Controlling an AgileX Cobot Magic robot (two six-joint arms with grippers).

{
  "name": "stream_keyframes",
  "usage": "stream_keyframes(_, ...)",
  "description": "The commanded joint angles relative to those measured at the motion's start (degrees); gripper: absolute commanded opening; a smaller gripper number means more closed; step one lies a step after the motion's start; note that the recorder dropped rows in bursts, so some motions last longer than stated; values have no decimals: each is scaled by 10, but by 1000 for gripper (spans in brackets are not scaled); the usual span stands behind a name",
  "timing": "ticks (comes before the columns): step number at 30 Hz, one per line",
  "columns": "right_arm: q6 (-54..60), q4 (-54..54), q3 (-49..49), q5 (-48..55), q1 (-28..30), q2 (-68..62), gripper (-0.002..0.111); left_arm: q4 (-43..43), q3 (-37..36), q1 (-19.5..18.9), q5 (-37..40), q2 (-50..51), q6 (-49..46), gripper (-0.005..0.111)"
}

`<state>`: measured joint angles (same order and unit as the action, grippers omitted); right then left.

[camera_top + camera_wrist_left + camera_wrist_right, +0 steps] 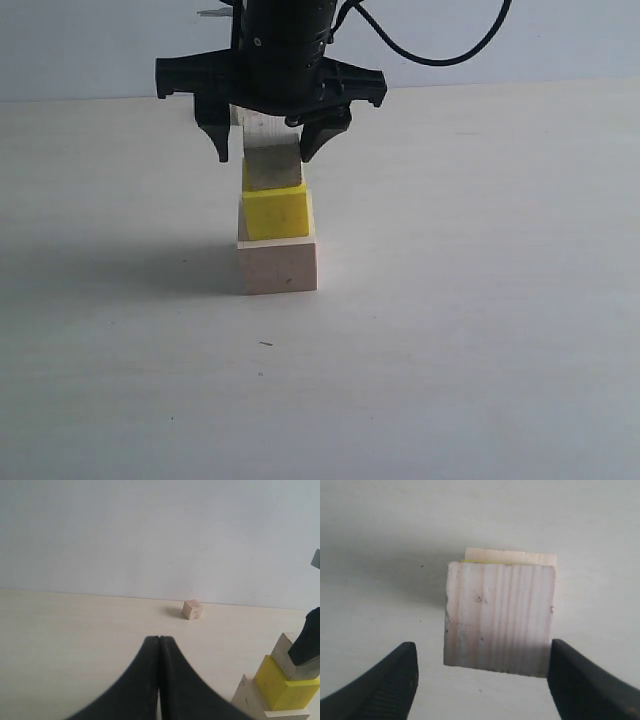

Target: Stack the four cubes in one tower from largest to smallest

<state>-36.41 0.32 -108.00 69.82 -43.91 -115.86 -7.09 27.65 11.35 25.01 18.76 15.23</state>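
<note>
The large pale wood cube point(280, 265) rests on the table point(480, 330), carrying the yellow cube point(277, 213) and, above that, a smaller pale wood cube point(272, 165). The right gripper point(266, 152) straddles this top cube with its jaws spread, not clamping it. The left gripper point(159, 642) is closed and empty, and the smallest cube point(192, 609) lies well apart from the large pale wood cube.

Wood cube point(278, 265), yellow cube point(277, 213), third cube point(272, 160) apparently stacked; smallest cube point(192, 609) apart.
</note>
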Motion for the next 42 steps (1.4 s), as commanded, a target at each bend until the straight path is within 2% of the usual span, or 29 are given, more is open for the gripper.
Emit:
stream_keyframes(1, 2, 2, -6, 1, -1, 2, 69, 4, -3, 0, -3, -3, -2, 0)
stream_keyframes(25, 43, -11, -6, 1, -1, 75, 68, 4, -3, 0, -2, -3, -2, 0)
stream_keyframes(27, 69, -31, -6, 1, -1, 86, 61, 4, -3, 0, -1, -3, -2, 0)
stream_keyframes(29, 111, -59, -6, 1, -1, 97, 37, 4, -3, 0, -1, -3, -2, 0)
stream_keyframes(31, 181, -96, -6, 1, -1, 101, 8, 4, -3, 0, 1, -3, -2, 0)
stream_keyframes(32, 195, -96, 1, 1, -1, 104, 0, 4, -3, 0, 3, -3, -2, 0)
stream_keyframes(35, 191, -130, 43, 1, -1, 134, 0, 6, -3, 0, 14, -3, -2, 0)
stream_keyframes(37, 114, -217, 130, -37, -1, 197, 0, 6, -3, 0, 21, -3, -9, 0)
stream_keyframes(42, 99, -198, 368, -129, -1, 346, 0, 14, -3, 1, -34, 27, -15, 0)
